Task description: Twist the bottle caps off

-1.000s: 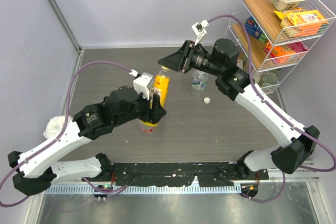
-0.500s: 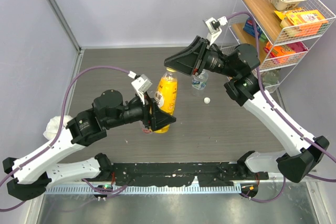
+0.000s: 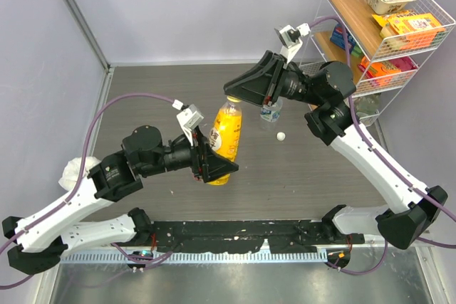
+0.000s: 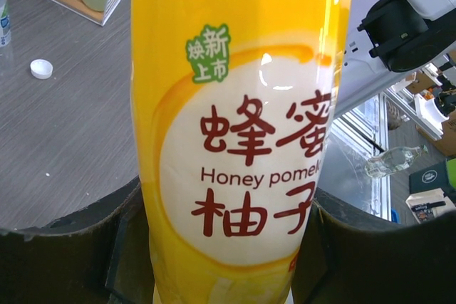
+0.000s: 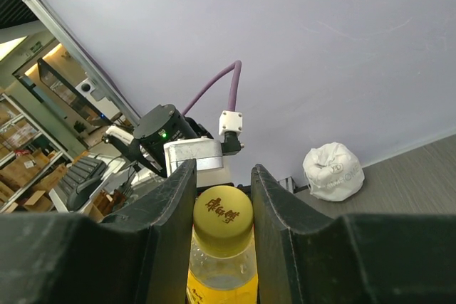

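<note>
The yellow-orange bottle (image 3: 226, 132) is held up off the table, leaning a little. My left gripper (image 3: 216, 161) is shut on its lower body; in the left wrist view the label (image 4: 235, 140) fills the space between both fingers (image 4: 71, 247). My right gripper (image 3: 233, 95) is shut on its yellow cap (image 5: 223, 218), with a finger pressed against each side. The clear bottle with the blue-white label (image 3: 270, 110) stands uncapped behind my right gripper. Its white cap (image 3: 281, 136) lies loose on the table and also shows in the left wrist view (image 4: 41, 69). The red-label bottle is hidden.
A wire rack (image 3: 385, 26) with snack boxes stands at the back right. A crumpled white bag (image 3: 75, 171) lies at the left, also in the right wrist view (image 5: 333, 171). Grey walls close the back and left.
My left arm has carried the yellow bottle up and a little to the right and nearer, turning it. My right gripper has risen a little and stayed at the cap.
</note>
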